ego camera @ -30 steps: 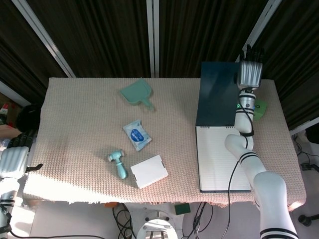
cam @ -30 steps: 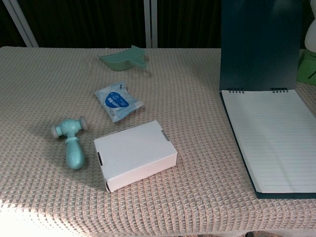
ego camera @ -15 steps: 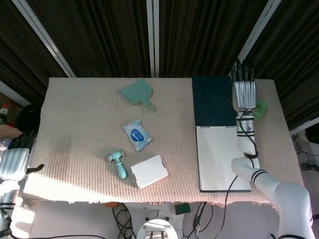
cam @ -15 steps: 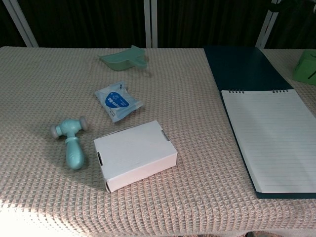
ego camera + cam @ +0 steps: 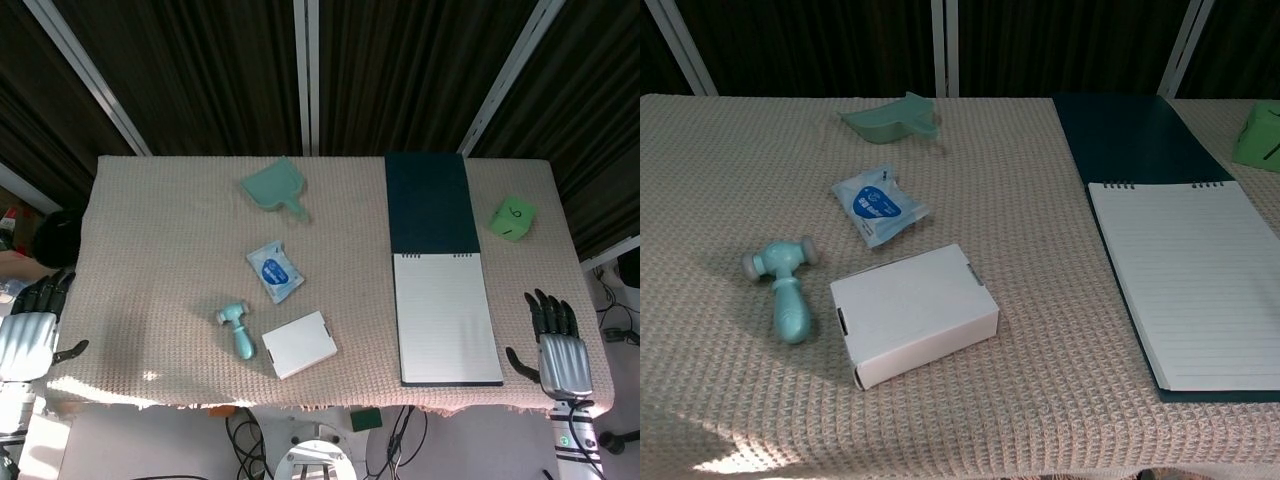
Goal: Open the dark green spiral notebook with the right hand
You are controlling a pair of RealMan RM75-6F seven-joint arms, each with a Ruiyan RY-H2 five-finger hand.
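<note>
The dark green spiral notebook (image 5: 432, 205) (image 5: 1130, 135) lies open on the right of the table. Its cover is flipped flat toward the far edge, and the lined white page (image 5: 446, 316) (image 5: 1190, 280) faces up. My right hand (image 5: 557, 347) hovers over the table's near right corner, fingers spread, holding nothing, well apart from the notebook. At the near left corner, beside the table, my left hand (image 5: 30, 330) is also empty with fingers apart. Neither hand shows in the chest view.
A teal dustpan (image 5: 270, 186) (image 5: 895, 117), a blue wipe packet (image 5: 274, 270) (image 5: 878, 205), a teal toy hammer (image 5: 237, 328) (image 5: 785, 285) and a white box (image 5: 298, 344) (image 5: 912, 312) lie left of the notebook. A green cube (image 5: 512, 217) (image 5: 1260, 135) sits at the far right.
The notebook cover went from upright to flat on the table. My right hand let go of it and drew back from the far edge to the near right corner.
</note>
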